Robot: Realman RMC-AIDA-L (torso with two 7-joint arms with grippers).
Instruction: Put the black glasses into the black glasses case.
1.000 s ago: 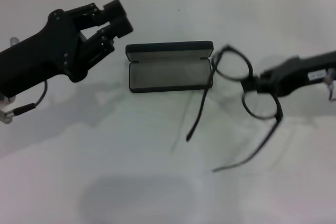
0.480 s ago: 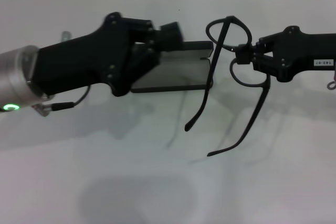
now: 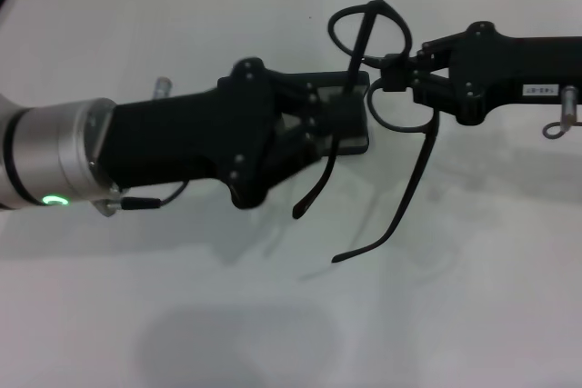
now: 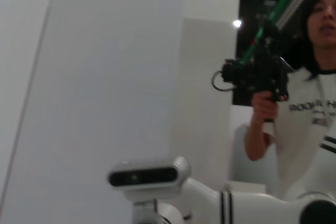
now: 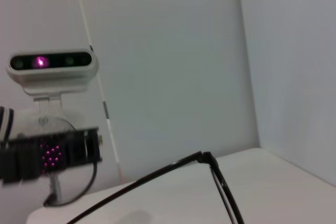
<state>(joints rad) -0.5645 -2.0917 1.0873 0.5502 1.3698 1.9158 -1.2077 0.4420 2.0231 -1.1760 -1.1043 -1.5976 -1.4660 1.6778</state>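
Over the case (image 3: 356,138), our right gripper (image 3: 393,77) pinches the glasses (image 3: 364,29) at the bridge, arms dangling. Left gripper (image 3: 335,124) covers the case; can't tell its state. Risk: arms snag on it.

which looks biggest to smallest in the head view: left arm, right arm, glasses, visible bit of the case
1. left arm, though it is nearer the camera, so that helps.
2. right arm.
3. glasses, thin but long, roughly alike to the right arm in span.
4. case, mostly hidden behind the left arm.
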